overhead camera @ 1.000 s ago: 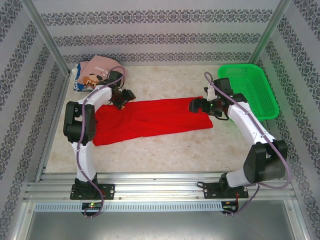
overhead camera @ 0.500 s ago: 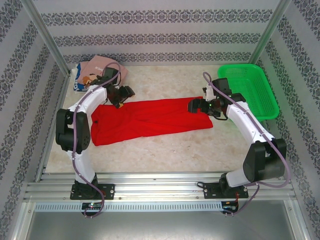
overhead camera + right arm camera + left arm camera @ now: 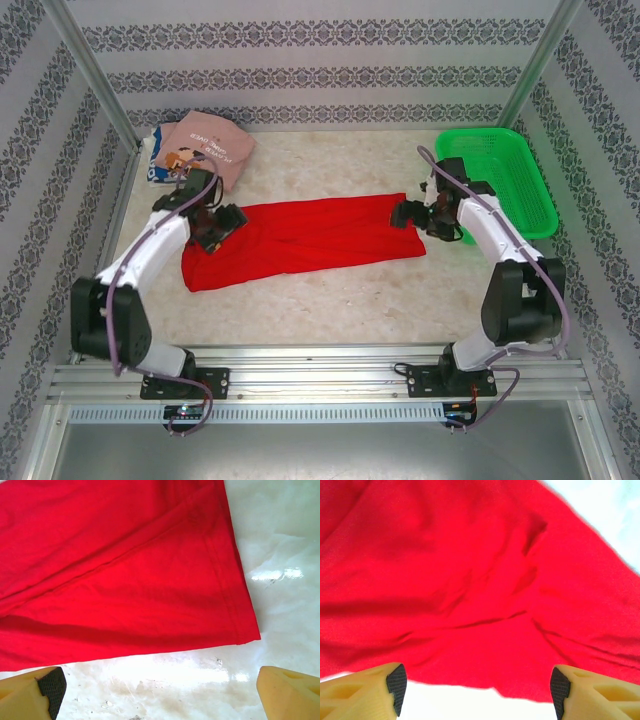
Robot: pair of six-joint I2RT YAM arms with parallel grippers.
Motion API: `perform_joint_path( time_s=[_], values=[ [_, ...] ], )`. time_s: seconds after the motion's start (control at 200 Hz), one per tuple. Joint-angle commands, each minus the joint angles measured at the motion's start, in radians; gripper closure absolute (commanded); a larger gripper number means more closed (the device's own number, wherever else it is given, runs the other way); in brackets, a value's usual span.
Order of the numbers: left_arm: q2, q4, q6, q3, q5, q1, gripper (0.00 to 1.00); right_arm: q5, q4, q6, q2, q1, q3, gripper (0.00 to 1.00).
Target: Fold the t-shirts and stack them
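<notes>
Pale marble-look tabletop (image 3: 330,300) inside patterned walls carries three t-shirts and one green plastic mesh basket (image 3: 512,172) at the far right. One plain bright red cloth t-shirt (image 3: 310,235) lies flat across the middle as a long band. One dusty-pink printed t-shirt (image 3: 210,150) rests on one white-blue t-shirt (image 3: 157,166) in the far left corner. The left gripper (image 3: 477,692) hovers over the red shirt's left end, jaws wide apart, gripping nothing. The right gripper (image 3: 157,690) hangs by its right hem, jaws spread fully, empty.

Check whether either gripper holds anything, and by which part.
Nothing is held. The left gripper and right gripper stand open at the red t-shirt's ends.
</notes>
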Motion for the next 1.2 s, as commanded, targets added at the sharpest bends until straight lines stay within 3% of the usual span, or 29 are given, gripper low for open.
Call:
perform_joint_path(
  time_s=[0.0,0.135,0.3,0.53,0.919,1.104,1.199],
  values=[
    [-0.055,-0.094,-0.062,-0.129,-0.047,0.012,0.24,-0.004,-0.024,0.017,0.058,0.032,0.039,0.04],
    [-0.088,-0.041,-0.094,-0.23,-0.117,0.031,0.29,0.019,-0.019,0.03,0.116,0.053,0.048,0.07],
    [-0.032,0.025,-0.083,-0.23,-0.17,0.074,0.33,0.064,-0.031,0.034,0.169,0.055,0.068,0.13],
    [0.125,0.084,-0.034,-0.179,-0.203,0.121,0.54,0.099,-0.025,0.059,0.246,0.066,0.06,0.23],
    [0.313,0.117,0.042,-0.116,-0.219,0.203,0.59,0.165,-0.08,0.131,0.275,0.12,-0.022,0.27],
    [0.408,0.083,0.114,-0.017,-0.242,0.227,0.6,0.105,-0.103,0.171,0.223,0.167,-0.08,0.28],
    [0.407,0.087,0.141,0.008,-0.247,0.234,0.53,0.037,-0.132,0.194,0.172,0.203,-0.099,0.28]
  ],
)
